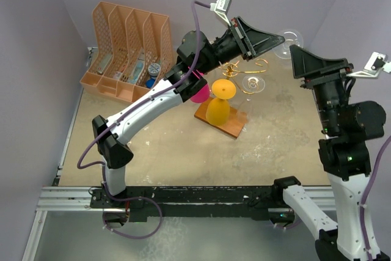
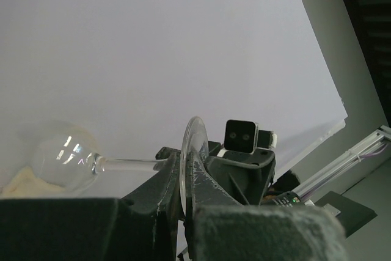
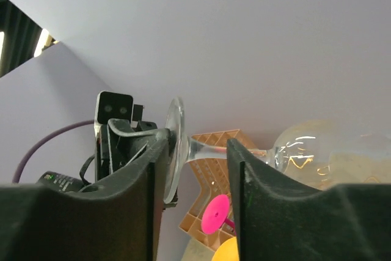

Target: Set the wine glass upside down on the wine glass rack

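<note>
At mid-table stands one wine glass rack (image 1: 231, 128), hung with three glasses: one yellow (image 1: 218, 107), one pink (image 1: 199, 93), one clear (image 1: 253, 84). Behind it to the left sits one orange file organizer (image 1: 128, 47). Farther back, above the rack, the left gripper (image 2: 186, 206) is clamped on the foot of a fourth glass, the clear wine glass (image 1: 288, 43), which hangs upside down. The right gripper (image 3: 192, 163) stands open astride its foot, not gripping.
</note>
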{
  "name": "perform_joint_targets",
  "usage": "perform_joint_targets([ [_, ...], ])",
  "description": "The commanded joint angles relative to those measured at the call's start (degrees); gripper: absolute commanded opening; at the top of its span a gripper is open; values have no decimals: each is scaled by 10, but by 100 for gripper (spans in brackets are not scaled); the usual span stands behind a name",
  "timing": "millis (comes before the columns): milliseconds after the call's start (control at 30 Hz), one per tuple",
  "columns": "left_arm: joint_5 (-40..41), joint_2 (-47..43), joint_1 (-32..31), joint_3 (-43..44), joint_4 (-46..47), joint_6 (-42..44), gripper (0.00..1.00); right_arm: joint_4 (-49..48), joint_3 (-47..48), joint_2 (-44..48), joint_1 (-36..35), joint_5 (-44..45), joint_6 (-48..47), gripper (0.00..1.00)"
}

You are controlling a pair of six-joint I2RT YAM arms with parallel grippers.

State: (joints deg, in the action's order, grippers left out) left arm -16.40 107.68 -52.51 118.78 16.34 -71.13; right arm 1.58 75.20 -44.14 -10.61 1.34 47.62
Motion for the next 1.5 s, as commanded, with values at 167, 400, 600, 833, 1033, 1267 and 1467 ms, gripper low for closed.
perform_joint_targets([
  [167, -9, -30, 2, -2, 66, -9, 0, -57, 19, -12, -1, -11, 48, 10],
  [400, 0, -45, 3, -13, 31, 21, 23, -82, 15, -16, -1, 8, 43, 0],
  [600, 34, -100, 19, -81, -12, 70, 45, -134, 18, -36, -1, 49, 25, 0],
  [833, 172, -206, 35, -167, -126, 220, 50, -167, 12, -95, -1, 56, 20, 0],
  [1033, 277, -324, 35, -263, -186, 310, 51, -183, -8, -144, -1, 19, -1, 0],
  [1267, 319, -442, 35, -380, -268, 350, 52, -184, -40, -177, -1, -33, -14, 0],
  [1467, 339, -525, 35, -445, -335, 350, 52, -192, -81, -183, -1, -76, -5, 0],
])
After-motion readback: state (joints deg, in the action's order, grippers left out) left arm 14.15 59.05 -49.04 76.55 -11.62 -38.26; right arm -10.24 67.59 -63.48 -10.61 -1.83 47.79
